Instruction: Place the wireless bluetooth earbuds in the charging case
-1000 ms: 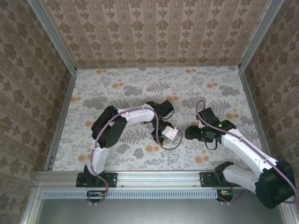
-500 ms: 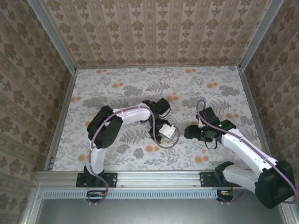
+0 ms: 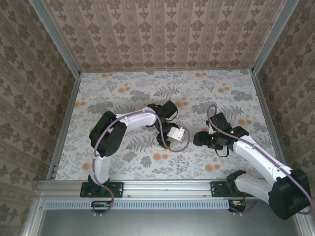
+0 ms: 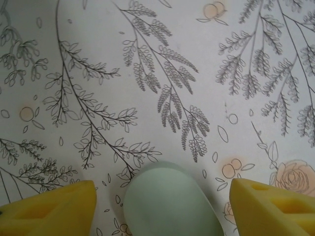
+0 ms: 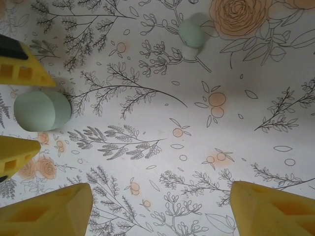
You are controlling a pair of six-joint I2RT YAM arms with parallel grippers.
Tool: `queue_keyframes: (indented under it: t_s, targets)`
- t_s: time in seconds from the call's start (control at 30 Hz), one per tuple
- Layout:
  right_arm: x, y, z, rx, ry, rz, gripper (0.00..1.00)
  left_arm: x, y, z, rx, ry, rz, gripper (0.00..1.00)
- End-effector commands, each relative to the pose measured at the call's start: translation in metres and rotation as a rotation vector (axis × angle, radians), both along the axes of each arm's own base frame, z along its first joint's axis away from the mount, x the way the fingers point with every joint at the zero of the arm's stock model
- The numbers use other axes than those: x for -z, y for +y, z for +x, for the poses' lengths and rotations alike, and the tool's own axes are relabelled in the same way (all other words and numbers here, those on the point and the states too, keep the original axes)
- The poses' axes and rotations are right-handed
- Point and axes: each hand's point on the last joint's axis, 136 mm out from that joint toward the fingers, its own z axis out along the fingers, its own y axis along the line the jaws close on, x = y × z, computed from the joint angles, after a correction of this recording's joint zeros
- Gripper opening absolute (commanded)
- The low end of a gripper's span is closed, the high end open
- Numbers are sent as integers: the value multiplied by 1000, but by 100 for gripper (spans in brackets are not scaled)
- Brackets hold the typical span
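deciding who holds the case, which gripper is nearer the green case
Left. The left gripper straddles the green case, open, with a gap on each side. The right gripper is open and stands apart from it, off to one side.

A pale mint-green, smooth, rounded plastic charging case rests on the flower-printed counter at the bottom centre of the left wrist view, cut off by the lower edge. Whether its lid is shut cannot be told there. In the right wrist view the case lies at the middle left and shows as two overlapping rounded shapes. A small mint-green rounded earbud lies well apart from it, at the top centre, with a whitish part on its lower side.
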Motion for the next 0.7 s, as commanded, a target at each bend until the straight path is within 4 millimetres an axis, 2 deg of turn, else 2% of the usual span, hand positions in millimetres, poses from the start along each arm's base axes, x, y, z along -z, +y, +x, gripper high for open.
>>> queue_keyframes:
  t_s: [0.0, 0.27, 0.53, 0.67]
  targets:
    - [0, 5, 2, 20, 6, 41, 75, 3, -1, -8, -103, 60, 12, 74]
    - [-1, 7, 2, 23, 10, 59, 75, 12, 1, -11, -244, 48, 15, 75]
    - [-1, 10, 2, 46, 13, 88, 75, 13, 10, -9, -331, 4, 23, 73]
    - [-1, 14, 4, 61, 12, 119, 75, 17, 14, -11, -343, 13, 38, 67]
